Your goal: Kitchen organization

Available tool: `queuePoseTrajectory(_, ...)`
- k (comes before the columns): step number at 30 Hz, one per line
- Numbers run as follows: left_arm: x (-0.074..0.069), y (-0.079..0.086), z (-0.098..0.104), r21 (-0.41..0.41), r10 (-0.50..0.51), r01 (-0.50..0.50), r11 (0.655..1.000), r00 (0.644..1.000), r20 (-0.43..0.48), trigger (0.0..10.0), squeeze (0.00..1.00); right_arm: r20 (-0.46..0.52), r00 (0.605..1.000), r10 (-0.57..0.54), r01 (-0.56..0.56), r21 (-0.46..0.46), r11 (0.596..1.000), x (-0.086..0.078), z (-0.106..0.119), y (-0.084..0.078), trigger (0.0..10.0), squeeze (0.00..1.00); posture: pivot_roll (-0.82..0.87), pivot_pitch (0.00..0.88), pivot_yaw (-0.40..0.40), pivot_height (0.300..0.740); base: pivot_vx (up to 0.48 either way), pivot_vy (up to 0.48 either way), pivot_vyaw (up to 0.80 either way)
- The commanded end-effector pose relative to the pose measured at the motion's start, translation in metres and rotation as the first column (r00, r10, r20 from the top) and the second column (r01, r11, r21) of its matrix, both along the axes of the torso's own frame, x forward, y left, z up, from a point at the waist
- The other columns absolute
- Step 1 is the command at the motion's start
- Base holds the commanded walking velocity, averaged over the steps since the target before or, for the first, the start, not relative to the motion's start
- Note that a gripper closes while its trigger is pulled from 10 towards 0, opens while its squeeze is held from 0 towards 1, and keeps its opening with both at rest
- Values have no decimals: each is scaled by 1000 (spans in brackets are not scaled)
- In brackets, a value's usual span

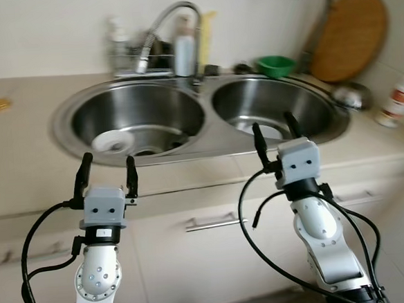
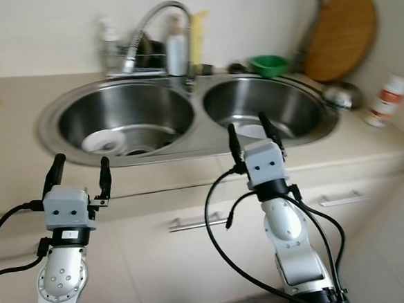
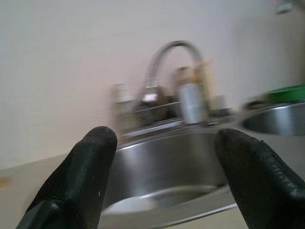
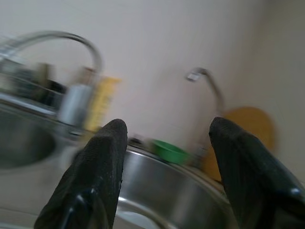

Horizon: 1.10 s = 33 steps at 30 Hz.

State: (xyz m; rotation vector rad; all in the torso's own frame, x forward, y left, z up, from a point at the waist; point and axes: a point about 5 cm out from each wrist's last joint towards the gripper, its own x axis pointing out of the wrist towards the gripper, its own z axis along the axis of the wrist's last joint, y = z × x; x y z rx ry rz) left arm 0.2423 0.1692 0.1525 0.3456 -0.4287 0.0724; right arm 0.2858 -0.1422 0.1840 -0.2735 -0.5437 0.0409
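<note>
Both arms are up in front of the cabinets, forearms rising and fingers pointing upward toward the sink; the left tool (image 1: pixel 108 173) sits well above the level of the worktop (image 1: pixel 23 171), its fingers spread wide and gripping nothing; the right tool (image 1: pixel 276 135) stands a little higher, its tips higher than the rim of the right basin (image 1: pixel 324 115), also spread wide and empty. Black cables loop down from each wrist.

Ahead lies a steel double sink set in the beige worktop; the left basin (image 1: pixel 178 108) has a white plate (image 1: pixel 111 140) lying in it near the drain; a curved tap (image 1: pixel 169 22) rises between the two basins, with a wire rack (image 1: pixel 123 60) and bottles just behind it; a green bowl (image 1: pixel 276 65) sits behind the right basin; a round wooden board (image 1: pixel 350 37) leans against the wall at the corner; a white bottle (image 1: pixel 398 101) with an orange band stands on the far right; a small yellow thing (image 1: pixel 0 104) lies on the far left. A drawer handle (image 1: pixel 210 224) shows below; both wrist views are blurred.
</note>
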Motion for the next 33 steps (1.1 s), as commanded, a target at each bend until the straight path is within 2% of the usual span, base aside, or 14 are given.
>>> queuePoseTrajectory(1,-1,-2,3,14,-10,10,1000,1000,8,10000,0,24,999,-36,36,-15,999,-4,4,-6,10000,0,83,0,-73,740,0,-341,-800)
queuePoseTrajectory(9,-2,-4,3,29,-21,21,999,1000,10,10000,0,6,999,-35,35,-30,999,-8,-3,-5,10000,0,84,0,-74,740,0,-456,-800)
queuePoseTrajectory(22,-5,-7,2,32,-51,51,998,999,2,10000,0,-22,1000,-22,21,-39,999,-12,-11,-4,10000,0,82,0,-72,740,0,27,-800)
queuePoseTrajectory(24,-6,-9,0,52,-64,64,997,998,-6,10000,0,-89,996,-6,1,-63,998,-17,-21,-7,10000,0,82,0,-72,740,0,441,-800)
queuePoseTrajectory(25,-6,-9,0,52,-64,64,997,998,-6,10000,0,-89,996,-6,1,-63,998,-17,-21,-7,10000,0,82,0,-72,740,0,454,-800)
queuePoseTrajectory(27,-7,-10,-2,58,-78,79,995,997,-22,10000,0,-185,982,28,-46,-90,995,-25,-35,-9,10000,0,74,0,-71,740,0,456,-800)
queuePoseTrajectory(28,-7,-10,-2,58,-78,79,995,997,-22,10000,0,-185,982,28,-46,-90,995,-25,-35,-9,10000,0,74,0,-71,740,0,458,-800)
queuePoseTrajectory(30,-8,-12,-5,65,-94,97,993,995,-42,10000,0,-252,967,26,-61,-131,989,-30,-44,-11,10000,0,68,0,-70,740,0,458,-800)
queuePoseTrajectory(33,-11,-16,-13,68,-139,146,987,986,-94,10000,0,-383,923,-22,-42,-158,986,-37,-62,-22,10000,0,56,0,-65,740,0,426,-267)
